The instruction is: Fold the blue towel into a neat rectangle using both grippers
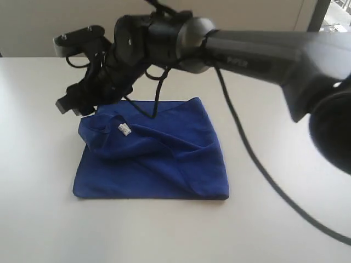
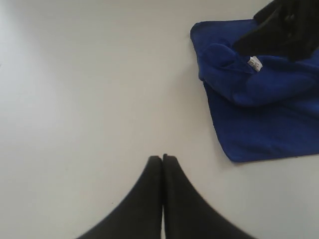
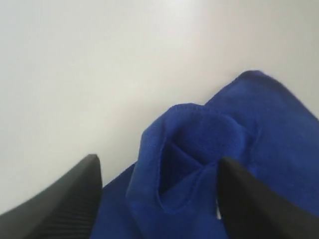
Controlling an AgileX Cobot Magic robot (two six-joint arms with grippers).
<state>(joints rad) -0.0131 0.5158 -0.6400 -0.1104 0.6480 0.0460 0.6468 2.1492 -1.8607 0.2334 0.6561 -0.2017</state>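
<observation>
Towel position: the blue towel lies part-folded on the table. Its rumpled corner lies below the spread right fingers, not gripped. Left fingers, pressed together, hover over bare table, well apart from it. The right pair is nearer.

Soft, even daylight fills all three views, with no hard glare. The pale worktop reads bright, nearly washed out in the wrist views. A strip at the exterior view's top right corner is blown out. Shadows are faint: only a soft dark edge under the towel. The right arm, close to the lens, is blurred. The right gripper shows soft-edged jaws; the left gripper is a black shape without detail. All pictures are slightly grainy.
</observation>
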